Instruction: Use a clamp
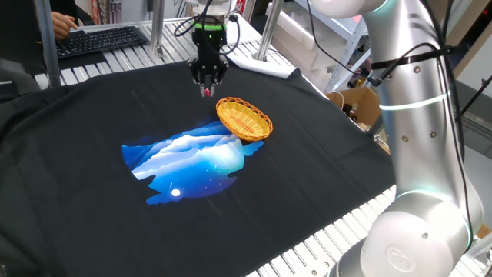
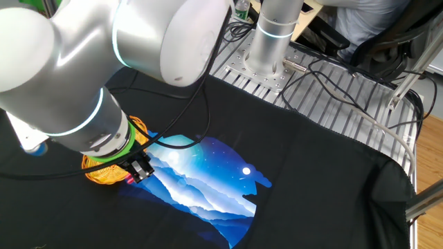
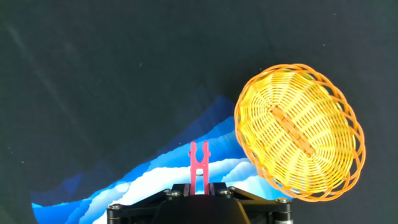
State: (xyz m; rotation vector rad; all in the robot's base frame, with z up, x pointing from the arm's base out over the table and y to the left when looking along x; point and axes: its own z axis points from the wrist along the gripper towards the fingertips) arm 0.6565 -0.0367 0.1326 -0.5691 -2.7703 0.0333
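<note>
Above the tabletop (image 1: 323,192), I am gripping the clamp (image 3: 199,163).
My end effector (image 1: 207,79) is pinching its tail, hanging beside the yellow basket (image 3: 299,131).

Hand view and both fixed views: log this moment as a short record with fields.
gripper: shut on the clamp, raised above the cloth
clamp: red-pink, held by its tail, forked end pointing away from the fingers
basket: woven yellow, nothing in it, beside the clamp, apart from it
cloth: black, with a blue and white mountain print
basket position: its rim overlaps an edge of the print
</note>
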